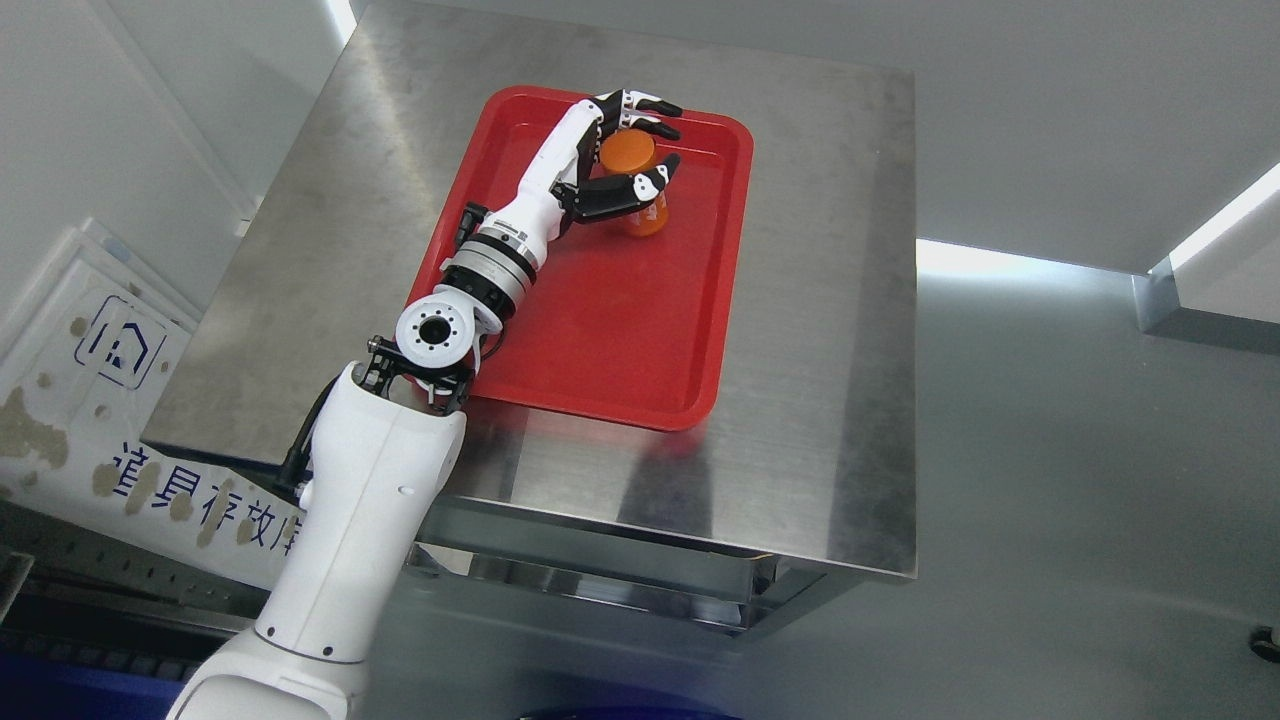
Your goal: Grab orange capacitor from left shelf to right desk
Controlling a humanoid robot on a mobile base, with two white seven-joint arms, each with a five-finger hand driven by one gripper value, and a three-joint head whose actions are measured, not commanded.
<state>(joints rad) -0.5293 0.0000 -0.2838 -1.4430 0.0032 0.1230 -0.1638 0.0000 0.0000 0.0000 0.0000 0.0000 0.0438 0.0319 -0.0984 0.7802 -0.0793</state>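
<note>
An orange capacitor (628,151), a small upright cylinder, stands in the far part of a red tray (620,320) on a steel table (820,300). My left arm reaches in from the lower left across the tray. My left hand (662,144) wraps the capacitor, with the black-and-white fingers (645,104) behind its top and the thumb (650,183) across its front. The capacitor's base rests on the tray floor; its left side is hidden by my palm. The right arm does not show.
The tray holds nothing else. The table's front edge and right edge drop off to a grey floor. A white panel with blue markings (110,350) leans at the left, beside the table.
</note>
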